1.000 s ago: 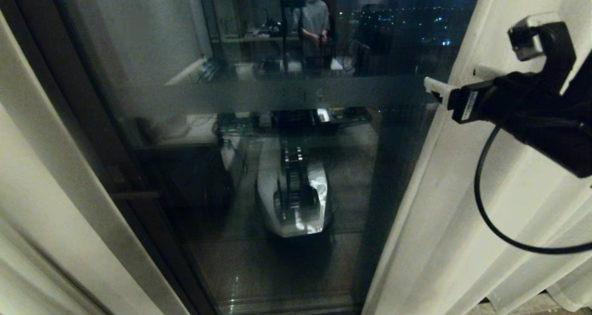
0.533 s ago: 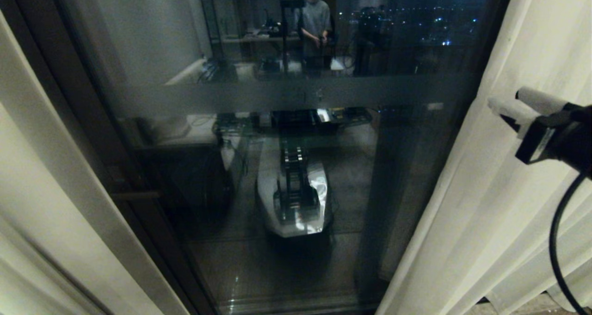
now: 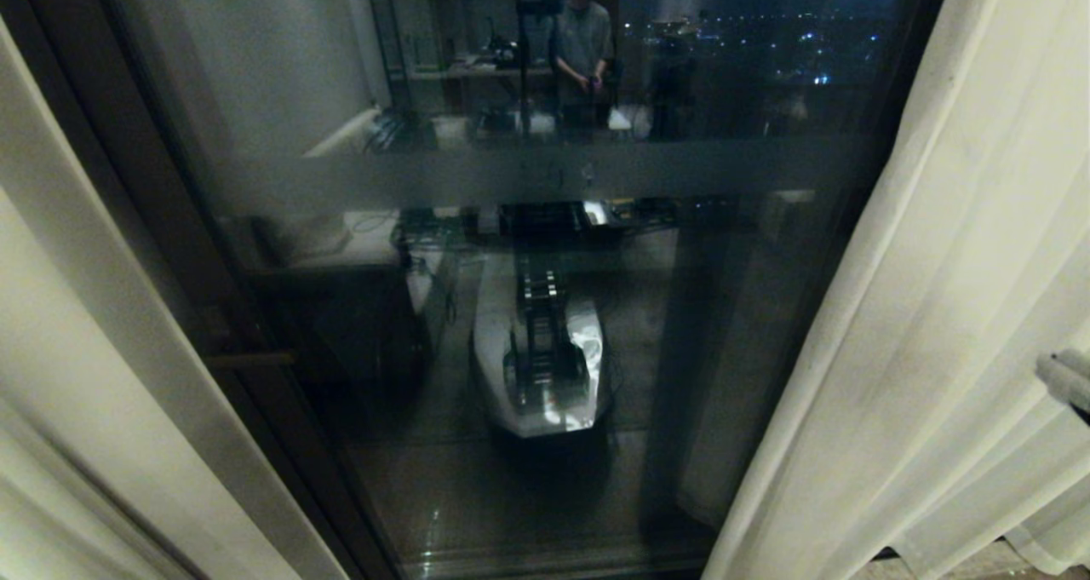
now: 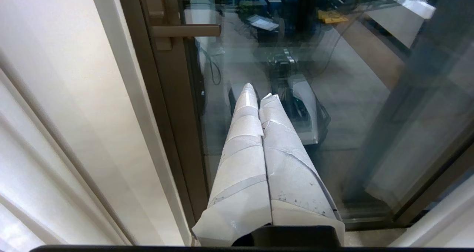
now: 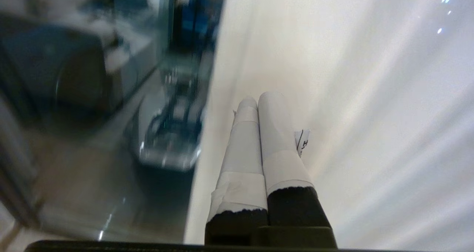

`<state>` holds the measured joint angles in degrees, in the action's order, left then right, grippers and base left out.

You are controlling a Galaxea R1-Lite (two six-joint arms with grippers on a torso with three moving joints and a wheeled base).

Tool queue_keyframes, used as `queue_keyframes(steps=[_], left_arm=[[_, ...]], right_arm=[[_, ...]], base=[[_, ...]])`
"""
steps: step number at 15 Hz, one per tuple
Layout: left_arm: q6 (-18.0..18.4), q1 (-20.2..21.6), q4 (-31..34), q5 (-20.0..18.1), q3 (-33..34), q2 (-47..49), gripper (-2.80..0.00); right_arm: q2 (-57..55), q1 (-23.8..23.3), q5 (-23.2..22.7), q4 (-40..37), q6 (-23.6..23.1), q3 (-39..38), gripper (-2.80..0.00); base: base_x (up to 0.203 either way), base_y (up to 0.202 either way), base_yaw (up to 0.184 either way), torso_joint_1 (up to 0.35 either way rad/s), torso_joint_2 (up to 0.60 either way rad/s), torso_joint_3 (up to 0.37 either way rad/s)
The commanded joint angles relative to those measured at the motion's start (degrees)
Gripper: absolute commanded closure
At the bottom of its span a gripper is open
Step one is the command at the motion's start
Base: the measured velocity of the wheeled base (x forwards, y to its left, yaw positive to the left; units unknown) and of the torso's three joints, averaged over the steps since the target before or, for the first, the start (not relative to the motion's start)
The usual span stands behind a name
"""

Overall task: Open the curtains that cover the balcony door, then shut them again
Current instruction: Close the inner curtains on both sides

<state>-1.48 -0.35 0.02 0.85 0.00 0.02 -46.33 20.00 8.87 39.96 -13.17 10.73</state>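
— What can you make out in the reflection up top?

— A person (image 3: 581, 48) in a grey T-shirt, standing with both hands held together in front. Just beside them rises a dark upright stand (image 3: 521, 60).

— And behind them?

— A cluttered tabletop (image 3: 464, 71) carrying dark, small items I can't identify.

— Anything outdoors?

— City lights (image 3: 771, 48), bluish specks scattered across a dark night sky, toward the upper right.

— Lower down?

— A lever handle (image 4: 185, 30) sticks out level from the frame on the left side, and a strip of floor (image 3: 962, 567) shows at the bottom right corner.
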Motion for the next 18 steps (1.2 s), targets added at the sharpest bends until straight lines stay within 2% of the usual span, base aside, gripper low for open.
queue_keyframes(steps=[1,3,5,7,8,10,12,13,15,18], left_arm=[[-0.02,0.00,-0.02,0.03,0.00,-0.02,0.00],[-0.02,0.00,0.03,0.03,0.00,-0.02,0.00],[-0.02,0.00,-0.02,0.03,0.00,-0.02,0.00],[-0.02,0.00,-0.02,0.03,0.00,-0.02,0.00],[-0.02,0.00,-0.02,0.03,0.00,-0.02,0.00],[-0.02,0.00,-0.02,0.03,0.00,-0.02,0.00],[-0.02,0.00,-0.02,0.03,0.00,-0.02,0.00],[-0.02,0.00,-0.02,0.03,0.00,-0.02,0.00],[-0.02,0.00,-0.02,0.03,0.00,-0.02,0.00],[-0.02,0.00,-0.02,0.03,0.00,-0.02,0.00]], right_arm=[[10.38,-1.34,-0.39,-1.50,-0.19,-6.46,0.00],[17.06,-6.11,-5.43,-5.59,-0.19,-9.66,0.00],[24.60,-10.82,-12.19,-15.19,-0.08,-10.28,0.00],[30.13,-13.61,-16.02,-25.34,0.10,-10.51,0.00],[30.26,-14.54,-17.44,-29.20,1.71,-10.60,0.00],[30.07,-14.90,-16.06,-30.73,3.34,-10.65,0.00],[30.07,-15.06,-9.82,-31.81,3.31,-10.64,0.00],[30.31,-16.83,-8.84,-32.52,3.28,-10.64,0.00],[33.34,-21.18,-9.10,-36.79,3.63,-10.64,0.00],[42.19,-20.22,-10.60,-39.61,4.36,-10.64,0.00]], base=[[0.000,0.000,0.000,0.000,0.00,0.000],[0.000,0.000,0.000,0.000,0.00,0.000],[0.000,0.000,0.000,0.000,0.00,0.000],[0.000,0.000,0.000,0.000,0.00,0.000],[0.000,0.000,0.000,0.000,0.00,0.000],[0.000,0.000,0.000,0.000,0.00,0.000],[0.000,0.000,0.000,0.000,0.00,0.000],[0.000,0.000,0.000,0.000,0.00,0.000],[0.000,0.000,0.000,0.000,0.00,0.000],[0.000,0.000,0.000,0.000,0.00,0.000]])
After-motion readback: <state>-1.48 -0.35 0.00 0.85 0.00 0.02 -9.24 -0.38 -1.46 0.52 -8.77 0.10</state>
